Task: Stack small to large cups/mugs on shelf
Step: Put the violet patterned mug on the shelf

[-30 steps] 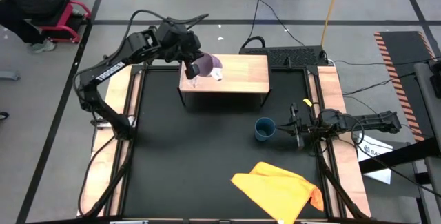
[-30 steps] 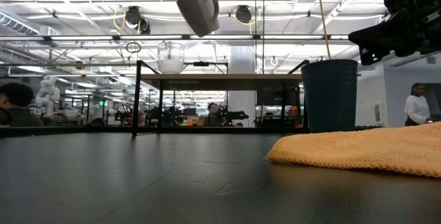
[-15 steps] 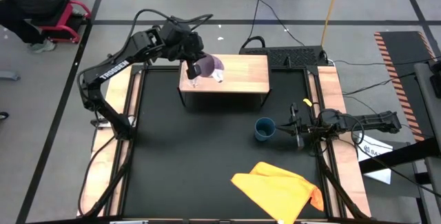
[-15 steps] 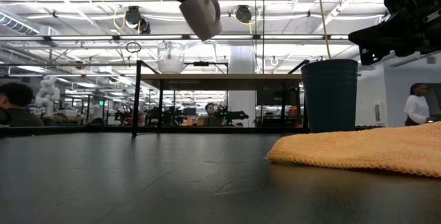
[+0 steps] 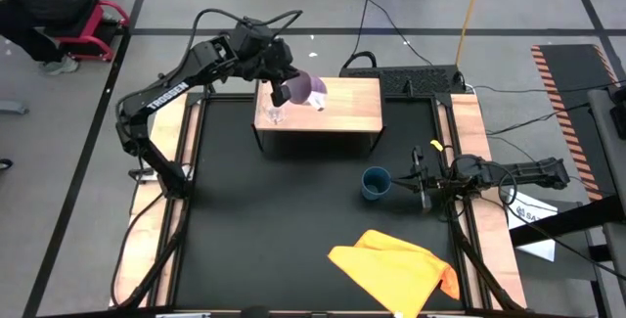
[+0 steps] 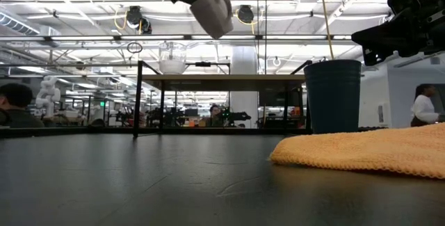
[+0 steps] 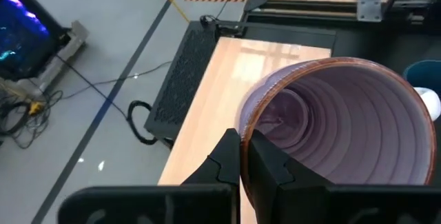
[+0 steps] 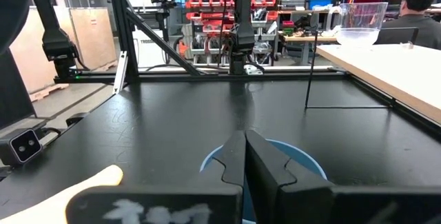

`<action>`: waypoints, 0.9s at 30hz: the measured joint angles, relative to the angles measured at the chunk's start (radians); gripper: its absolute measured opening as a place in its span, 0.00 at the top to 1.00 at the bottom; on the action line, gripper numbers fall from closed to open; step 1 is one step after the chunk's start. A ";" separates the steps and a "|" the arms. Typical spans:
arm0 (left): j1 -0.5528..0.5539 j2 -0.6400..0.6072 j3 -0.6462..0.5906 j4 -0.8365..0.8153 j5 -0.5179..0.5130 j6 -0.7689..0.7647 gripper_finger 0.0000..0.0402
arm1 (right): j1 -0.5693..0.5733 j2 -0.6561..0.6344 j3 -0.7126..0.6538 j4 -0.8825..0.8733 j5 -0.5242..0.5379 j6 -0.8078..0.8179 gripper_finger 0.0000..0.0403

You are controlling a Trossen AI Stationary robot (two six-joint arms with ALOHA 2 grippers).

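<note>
The light purple mug (image 5: 311,89) hangs tilted in my left gripper (image 5: 284,90) above the left part of the shelf (image 5: 342,108); in the low view the mug (image 6: 212,14) is well above the shelf top (image 6: 229,81). The tiny clear glass (image 5: 274,114) stands on its base on the shelf's left end, beside and below the mug. The dark blue cup (image 5: 375,182) stands upright on the black table. My right gripper (image 5: 399,183) is shut at the cup's right rim. My left gripper pinches the mug's rim wall (image 7: 242,117), one finger inside the mug and one outside. The mug is lifted clear of the shelf and tilted, its handle (image 6: 226,3) toward the table's right. My right gripper's shut fingers (image 8: 242,148) stand over the blue cup's rim (image 8: 296,156); I cannot tell whether they touch it.
An orange cloth (image 5: 396,269) lies on the table's near right part. Pale wooden rails (image 5: 468,132) run along the table's sides. A black keyboard-like slab (image 5: 421,80) lies behind the shelf. A person (image 5: 39,5) sits beyond the far left corner.
My left gripper has carried the purple mug toward the table's right and a little toward the back over the shelf. The mug stays tilted and clear of the shelf. The clear glass now shows uncovered beside it.
</note>
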 joint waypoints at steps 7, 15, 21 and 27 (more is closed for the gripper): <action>-0.003 0.045 0.001 0.089 0.057 -0.026 0.98 | 0.000 0.000 0.000 0.000 0.000 -0.001 1.00; 0.018 0.094 0.001 0.144 0.080 -0.033 0.98 | 0.000 0.000 0.000 0.000 0.000 0.000 1.00; 0.049 0.108 0.001 0.163 0.117 -0.052 0.98 | 0.000 0.006 0.000 0.000 0.000 0.000 1.00; 0.074 0.117 0.000 0.150 0.128 -0.049 0.98 | 0.000 0.024 0.000 0.001 0.000 0.000 1.00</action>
